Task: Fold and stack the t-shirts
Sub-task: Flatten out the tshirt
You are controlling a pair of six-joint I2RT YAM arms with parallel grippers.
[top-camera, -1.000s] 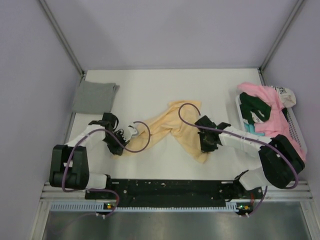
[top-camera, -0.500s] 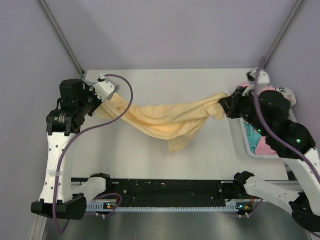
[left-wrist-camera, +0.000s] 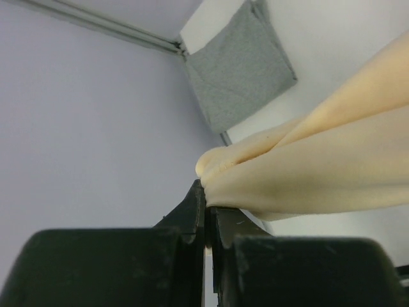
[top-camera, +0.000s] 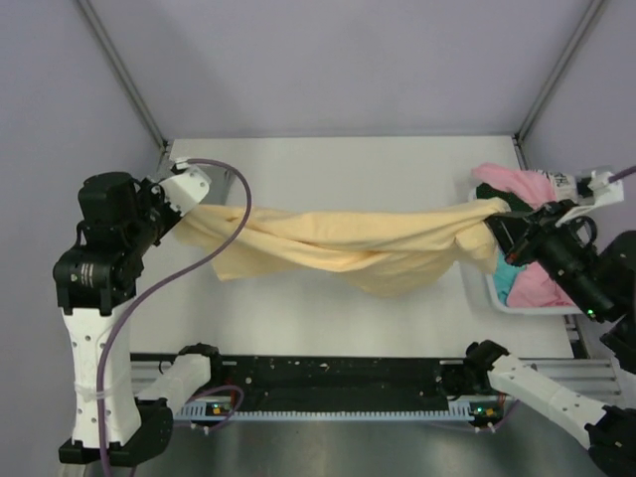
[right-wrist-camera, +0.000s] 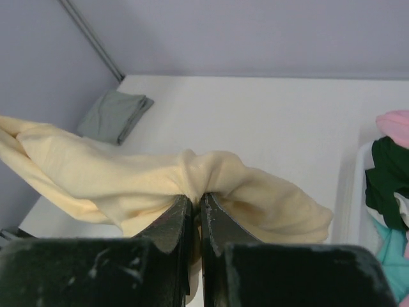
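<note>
White tabletop (top-camera: pixel 338 164) closed in by pale lilac walls (top-camera: pixel 328 60); above it the pale yellow t-shirt (top-camera: pixel 338 248) is stretched from left to right as a twisted, sagging band, widest and lowest just right of the middle; whether that low fold touches the surface cannot be told.

At the left end, the left gripper (left-wrist-camera: pixel 204 192) is raised on its upright arm; its jaws are pinched almost together on a bunched tip of the yellow cloth; a purple cable (top-camera: pixel 234 214) loops down beside it.

At the right end, the right gripper (right-wrist-camera: pixel 195 197) is likewise closed to a narrow slit on a gathered fold of the same shirt, with cloth spilling to either side of the jaws.

Behind the left arm, in the far left corner of the table, the grey t-shirt (left-wrist-camera: pixel 239 64) lies flat and folded, well apart from the yellow one.

Along the right edge stands a white basket (top-camera: pixel 487 290); heaped in it are a pink shirt (top-camera: pixel 517 184), a dark green shirt (right-wrist-camera: pixel 390 176) and a teal shirt (right-wrist-camera: pixel 396 256), unfolded.
</note>
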